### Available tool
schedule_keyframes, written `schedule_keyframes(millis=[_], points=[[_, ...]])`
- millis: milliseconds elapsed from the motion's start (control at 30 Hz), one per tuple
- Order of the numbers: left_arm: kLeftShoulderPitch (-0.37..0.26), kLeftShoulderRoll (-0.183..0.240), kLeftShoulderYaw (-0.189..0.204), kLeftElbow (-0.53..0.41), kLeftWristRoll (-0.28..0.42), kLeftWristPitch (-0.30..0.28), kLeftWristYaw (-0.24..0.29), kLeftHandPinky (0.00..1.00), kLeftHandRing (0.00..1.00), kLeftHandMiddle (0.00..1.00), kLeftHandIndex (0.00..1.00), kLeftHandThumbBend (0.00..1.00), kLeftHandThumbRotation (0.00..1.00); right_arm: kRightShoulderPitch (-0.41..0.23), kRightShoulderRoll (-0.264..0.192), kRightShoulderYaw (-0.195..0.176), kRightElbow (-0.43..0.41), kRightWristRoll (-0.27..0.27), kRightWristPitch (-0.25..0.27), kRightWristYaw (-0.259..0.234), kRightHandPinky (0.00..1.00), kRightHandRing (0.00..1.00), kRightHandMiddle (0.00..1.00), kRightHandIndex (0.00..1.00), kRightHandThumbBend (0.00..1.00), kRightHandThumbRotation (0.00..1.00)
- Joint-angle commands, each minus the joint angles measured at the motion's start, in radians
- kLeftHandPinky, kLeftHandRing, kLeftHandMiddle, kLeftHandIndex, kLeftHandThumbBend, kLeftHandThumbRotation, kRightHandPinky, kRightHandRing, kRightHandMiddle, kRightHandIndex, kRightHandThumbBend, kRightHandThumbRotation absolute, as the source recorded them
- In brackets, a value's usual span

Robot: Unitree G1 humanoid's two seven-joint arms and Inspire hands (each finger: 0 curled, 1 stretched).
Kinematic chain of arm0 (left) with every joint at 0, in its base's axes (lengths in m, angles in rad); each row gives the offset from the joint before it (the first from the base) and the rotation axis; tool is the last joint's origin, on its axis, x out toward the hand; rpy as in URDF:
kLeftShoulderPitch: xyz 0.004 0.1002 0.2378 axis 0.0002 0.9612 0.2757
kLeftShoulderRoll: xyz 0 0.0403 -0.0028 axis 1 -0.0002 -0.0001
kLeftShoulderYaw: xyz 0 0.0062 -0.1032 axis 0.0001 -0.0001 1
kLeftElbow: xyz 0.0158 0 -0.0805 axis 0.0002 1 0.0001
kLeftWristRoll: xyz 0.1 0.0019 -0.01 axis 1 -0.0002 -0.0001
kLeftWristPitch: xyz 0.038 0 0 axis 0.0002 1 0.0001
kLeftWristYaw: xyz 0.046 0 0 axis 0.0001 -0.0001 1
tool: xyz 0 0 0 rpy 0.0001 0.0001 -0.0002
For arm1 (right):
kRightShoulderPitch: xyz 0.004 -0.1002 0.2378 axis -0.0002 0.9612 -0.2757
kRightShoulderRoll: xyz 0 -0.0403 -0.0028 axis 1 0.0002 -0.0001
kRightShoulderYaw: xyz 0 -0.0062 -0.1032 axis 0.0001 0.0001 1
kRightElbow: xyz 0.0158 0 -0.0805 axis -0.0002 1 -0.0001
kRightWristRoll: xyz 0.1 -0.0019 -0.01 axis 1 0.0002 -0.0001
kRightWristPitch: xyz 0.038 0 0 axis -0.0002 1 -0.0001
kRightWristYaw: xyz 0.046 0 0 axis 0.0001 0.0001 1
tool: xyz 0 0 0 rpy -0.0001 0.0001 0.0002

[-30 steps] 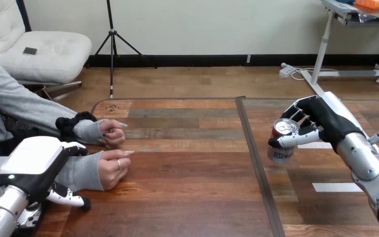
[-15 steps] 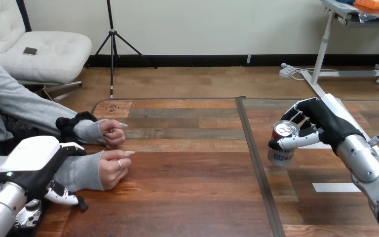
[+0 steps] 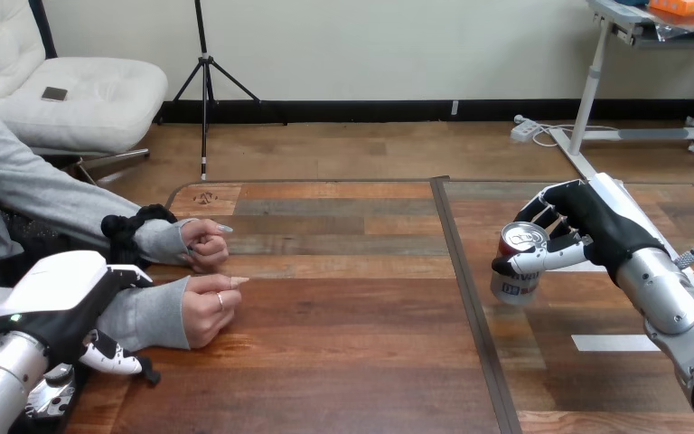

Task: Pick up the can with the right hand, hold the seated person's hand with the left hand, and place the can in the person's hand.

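At the tabletop's right, your right hand grips the can, your left hand is still open round the person's forearm; delivery into the person's hand remains.

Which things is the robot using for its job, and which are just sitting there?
For the job: can, held in the right hand; left hand, still open round the person's forearm; person's nearer hand.
Just there: white tape strip; person's farther hand.
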Motion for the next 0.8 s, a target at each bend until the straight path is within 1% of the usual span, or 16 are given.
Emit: schedule_keyframes(millis=[0, 100, 267, 567, 700, 767], points=[[-0.048, 0.01, 0.007, -0.03, -0.024, 0.007, -0.014, 0.55, 0.64, 0.67, 0.66, 0.87, 0.0, -0.041, -0.01, -0.025, -0.052, 0.029, -0.021, -0.007, 0.36, 0.39, 0.43, 0.44, 0.77, 0.0], [-0.048, 0.008, 0.007, -0.031, -0.031, 0.009, -0.015, 0.55, 0.63, 0.66, 0.65, 0.86, 0.0, -0.041, -0.01, -0.026, -0.05, 0.03, -0.023, -0.007, 0.36, 0.39, 0.43, 0.44, 0.77, 0.0], [-0.048, 0.003, 0.01, -0.037, -0.043, 0.021, -0.021, 0.51, 0.58, 0.63, 0.63, 0.86, 0.0, -0.042, -0.009, -0.027, -0.048, 0.031, -0.019, -0.008, 0.36, 0.39, 0.43, 0.44, 0.78, 0.0], [-0.059, -0.003, 0.001, -0.017, -0.051, 0.029, -0.016, 0.48, 0.53, 0.58, 0.59, 0.83, 0.0, -0.041, -0.01, -0.02, -0.055, 0.022, -0.014, -0.018, 0.36, 0.39, 0.43, 0.45, 0.78, 0.0], [-0.061, -0.005, -0.001, -0.008, -0.041, 0.017, 0.017, 0.46, 0.51, 0.56, 0.56, 0.83, 0.0, -0.038, -0.01, -0.019, -0.055, 0.02, -0.022, -0.022, 0.36, 0.39, 0.43, 0.45, 0.78, 0.0], [-0.061, -0.005, -0.001, -0.006, -0.04, 0.008, 0.028, 0.43, 0.48, 0.53, 0.53, 0.83, 0.0, -0.037, -0.01, -0.019, -0.054, 0.02, -0.025, -0.023, 0.36, 0.39, 0.43, 0.45, 0.78, 0.0]])
